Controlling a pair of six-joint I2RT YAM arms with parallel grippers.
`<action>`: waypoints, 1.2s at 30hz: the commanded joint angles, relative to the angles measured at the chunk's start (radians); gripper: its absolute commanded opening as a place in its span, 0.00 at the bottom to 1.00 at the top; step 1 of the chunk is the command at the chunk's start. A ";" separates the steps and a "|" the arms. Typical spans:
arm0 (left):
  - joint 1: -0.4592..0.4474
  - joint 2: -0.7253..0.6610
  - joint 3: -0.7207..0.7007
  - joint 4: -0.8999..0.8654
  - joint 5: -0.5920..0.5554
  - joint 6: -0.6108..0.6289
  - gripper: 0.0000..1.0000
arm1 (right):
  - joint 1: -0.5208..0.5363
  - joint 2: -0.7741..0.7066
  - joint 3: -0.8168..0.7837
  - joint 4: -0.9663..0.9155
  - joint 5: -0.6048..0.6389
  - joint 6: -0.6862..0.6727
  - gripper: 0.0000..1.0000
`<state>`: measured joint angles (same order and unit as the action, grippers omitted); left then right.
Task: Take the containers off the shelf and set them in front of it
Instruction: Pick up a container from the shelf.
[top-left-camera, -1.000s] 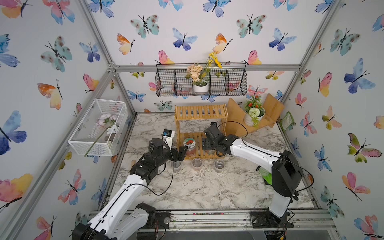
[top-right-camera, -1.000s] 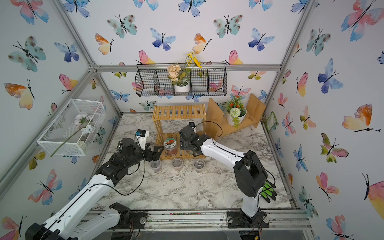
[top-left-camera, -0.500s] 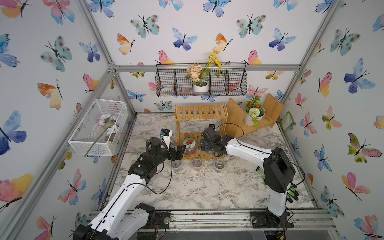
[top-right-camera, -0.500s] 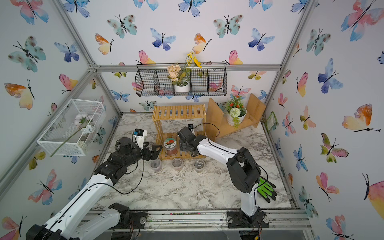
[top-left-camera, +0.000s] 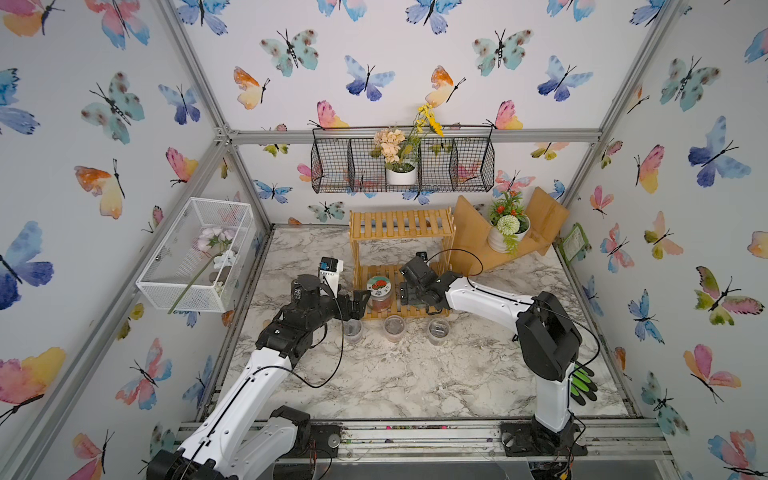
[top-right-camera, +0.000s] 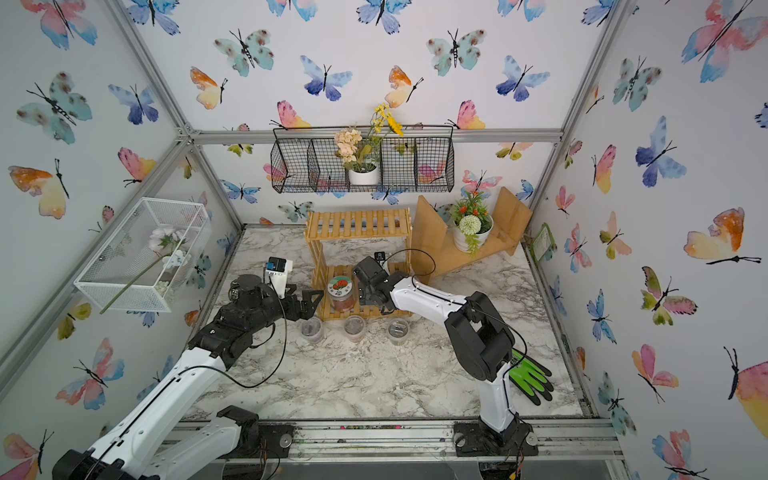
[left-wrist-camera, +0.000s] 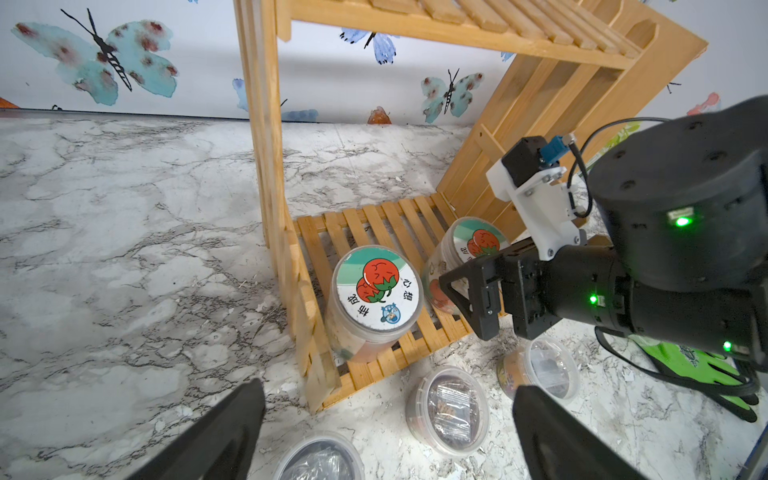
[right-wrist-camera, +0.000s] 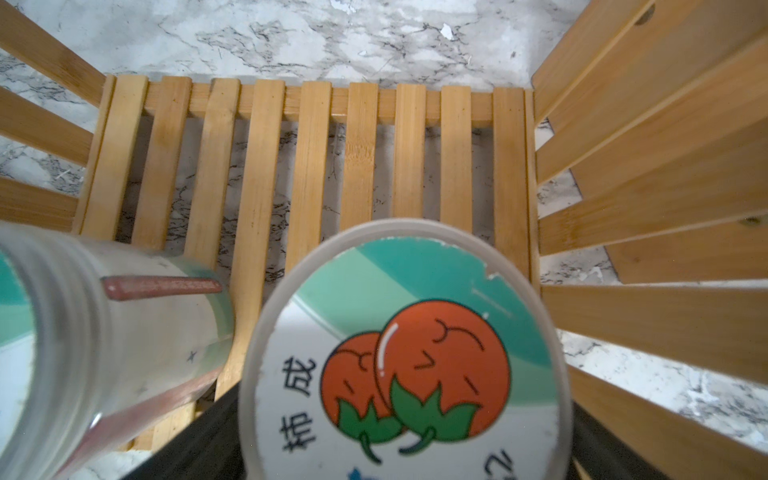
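Shelf (top-left-camera: 401, 224): a two-tier bamboo rack with slatted boards, standing toward the back of the marble tabletop (top-left-camera: 395, 374).
First jar (left-wrist-camera: 376, 291): a clear jar with a white lid bearing a red fruit picture. It stands upright on the shelf's lower tier, at the end nearer the left arm and close to the front edge.
Second jar (right-wrist-camera: 403, 353): of the same kind, it stands on the lower tier just beside the first jar, at the end nearer the right arm. The right gripper hides it in both top views.
Three small cups (top-left-camera: 394, 327): clear and lidded, they stand in a row on the tabletop just in front of the lower tier, apart from one another.
Left gripper (top-left-camera: 357, 301): it hovers at the shelf's front corner on the left arm's side. Its fingers are spread wide, with nothing between them.
Right gripper (top-left-camera: 406, 293): it reaches into the lower tier with its fingers spread wide, one on either side of the second jar. Whether they touch the jar cannot be told.
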<state>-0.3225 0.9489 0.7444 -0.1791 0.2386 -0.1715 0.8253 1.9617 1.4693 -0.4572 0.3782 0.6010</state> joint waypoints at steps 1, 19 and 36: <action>0.008 -0.018 0.012 -0.003 0.033 0.013 0.99 | -0.002 0.016 0.022 0.012 0.016 -0.011 0.90; 0.011 -0.035 -0.015 0.009 0.033 -0.005 0.99 | -0.002 -0.049 -0.018 0.030 0.013 -0.055 0.64; 0.011 -0.028 -0.028 0.029 0.046 -0.019 0.99 | 0.024 -0.265 -0.127 0.019 -0.089 -0.170 0.63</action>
<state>-0.3157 0.9310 0.7284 -0.1726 0.2405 -0.1837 0.8288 1.7546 1.3682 -0.4370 0.3267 0.4725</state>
